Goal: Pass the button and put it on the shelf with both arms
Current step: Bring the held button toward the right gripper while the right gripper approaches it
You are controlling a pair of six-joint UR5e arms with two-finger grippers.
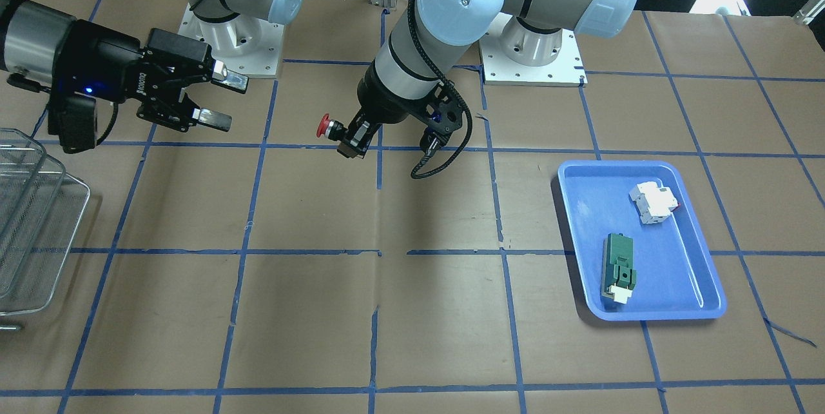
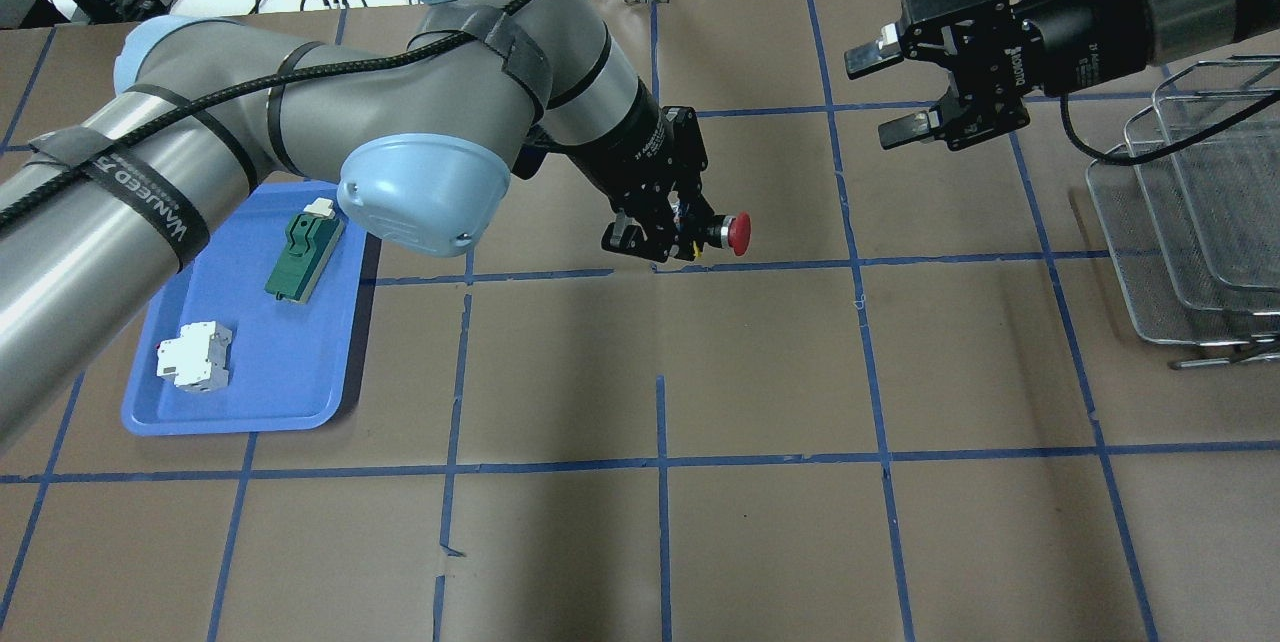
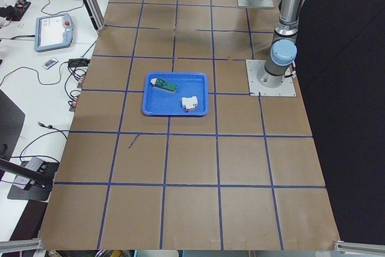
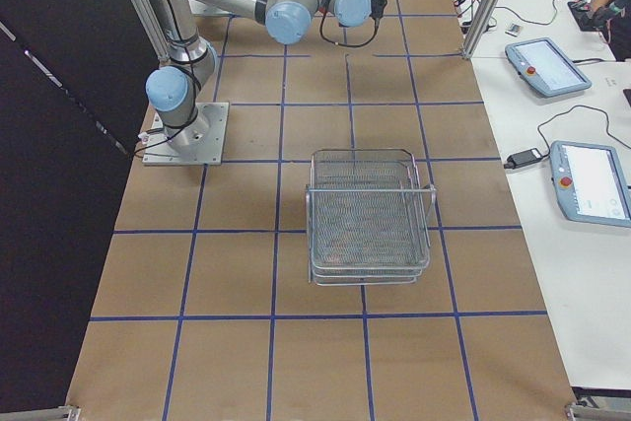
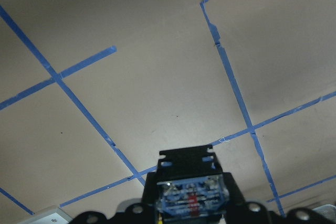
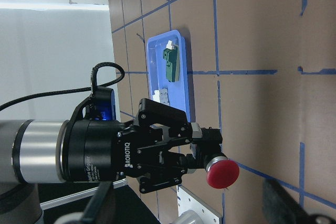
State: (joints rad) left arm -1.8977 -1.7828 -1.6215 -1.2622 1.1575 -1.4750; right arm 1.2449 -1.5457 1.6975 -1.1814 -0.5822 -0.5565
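Red and glossy, the mushroom cap of the small push-button switch [image 2: 738, 233] sticks out sideways from my left gripper [image 2: 665, 240]; the switch's dark, blocky body is pinched between that gripper's two black fingers, which are pressed in on it; I hold it clear of the table [image 2: 760, 372], a flat surface of matte brown paper crossed by a grid of blue tape lines [image 2: 560, 274]; the cap faces my right gripper [image 2: 880, 94], which hangs well apart from the switch, higher than it, its two flat, metal-tipped fingers spread wide with nothing between them; further out on my right, the silver wire-mesh rack [image 2: 1180, 222] stands on the table, its tiered basket trays made of thin rod with rounded corners; it sits near my right gripper and well apart from the switch; on my left lies a smooth blue plastic tray [image 2: 230, 419] with a raised rim, holding a white boxy breaker [image 2: 192, 357] and a green rectangular block [image 2: 305, 252], set apart from each other.
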